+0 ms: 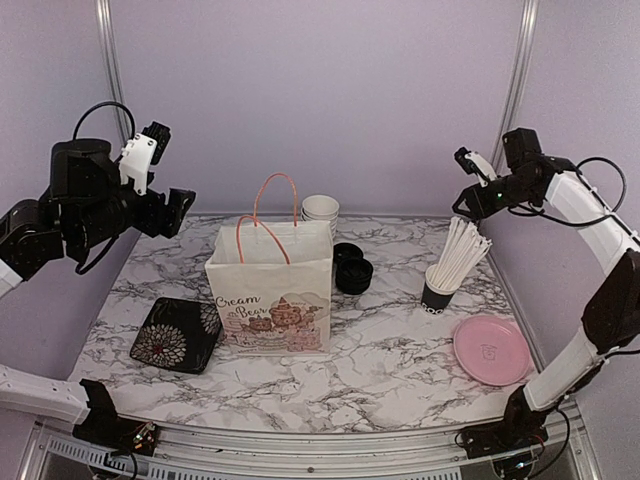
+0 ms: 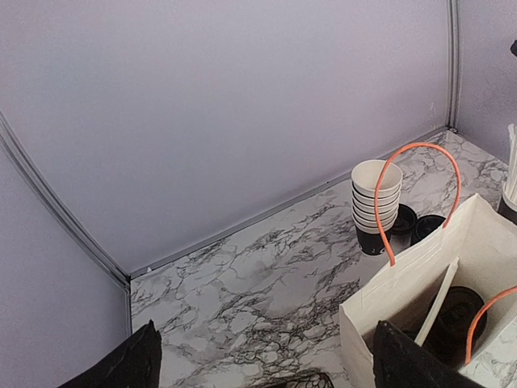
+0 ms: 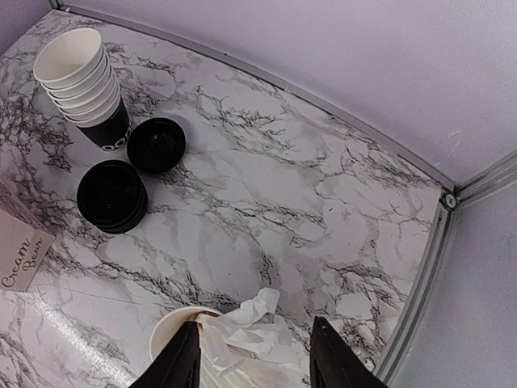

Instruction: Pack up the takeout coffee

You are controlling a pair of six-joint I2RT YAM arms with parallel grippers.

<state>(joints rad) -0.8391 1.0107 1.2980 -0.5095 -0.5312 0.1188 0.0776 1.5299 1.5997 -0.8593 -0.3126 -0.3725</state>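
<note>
i hold left hand (image 2: pixel 266 360) wide, right hand (image 3: pixel 254 356) half spread, both empty, clear of the bag (image 1: pixel 270 290) holding coffee (image 2: pixel 460 311).

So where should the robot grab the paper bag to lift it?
By the orange handles, coming from straight above. The paper bag stands upright with its mouth open, and both loops arch up above the rim, so they are easy to reach from the top. The thin paper walls would probably crumple if squeezed.
</note>
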